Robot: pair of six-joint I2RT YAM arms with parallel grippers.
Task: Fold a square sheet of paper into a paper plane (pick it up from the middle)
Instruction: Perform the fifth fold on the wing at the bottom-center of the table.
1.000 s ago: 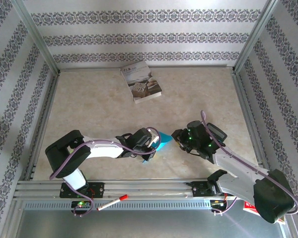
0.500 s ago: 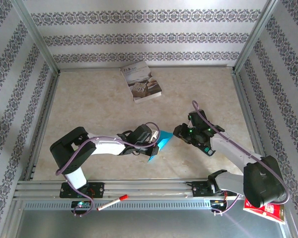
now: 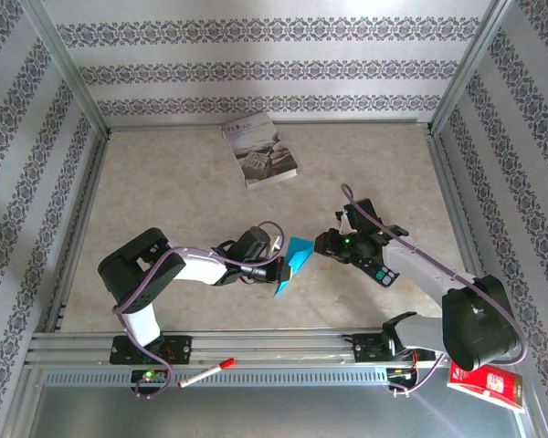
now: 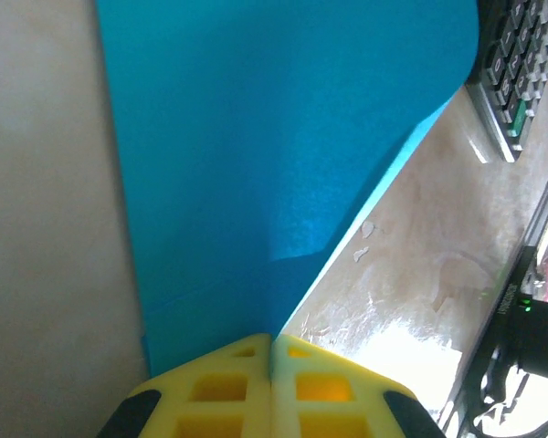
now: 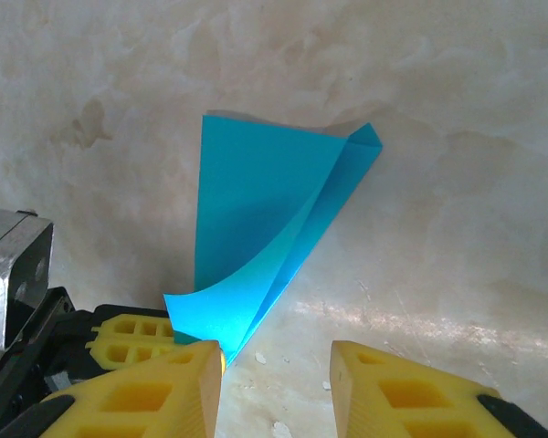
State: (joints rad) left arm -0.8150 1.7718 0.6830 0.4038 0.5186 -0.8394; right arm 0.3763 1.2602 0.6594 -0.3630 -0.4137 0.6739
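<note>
**Table.** Pale marbled top, boxed in by striped patterned walls. Contents are listed from left to right, as seen from behind the arms.

1. **Marker.** Red-capped. It lies on the metal rail at the near edge, just right of the left arm's base and off the marbled top.

2. **Left arm.** White, bent low over the near half of the table, reaching toward the middle.

3. **Book.** Grey-white with a printed cover. It lies flat and askew near the back wall, well apart from both arms.

4. **Left gripper.** Clenched. Its own camera shows the two yellow fingers pressed together with no gap, pinching an edge of the paper.

5. **Teal-blue paper.**
   - It is folded into a long wedge of overlapping layers.
   - It is held in the left gripper over the middle of the near half of the table, between the two grippers.
   - From the right wrist, the narrow end sits at the clamp and one layer curls away there; the wide end points off with a small turned corner.
   - I cannot tell whether the wide end touches the table.

6. **Right gripper.** Jaws apart, holding nothing. It faces the left gripper across the paper. The paper's narrow tip sits just beside the inner edge of one yellow finger.

7. **Right arm.** It rises from its base at the right of the near edge and reaches leftward.

8. **Red packet.** It sits at the near right corner on the ledge, partly hidden by the right arm's dark shoulder.
</note>
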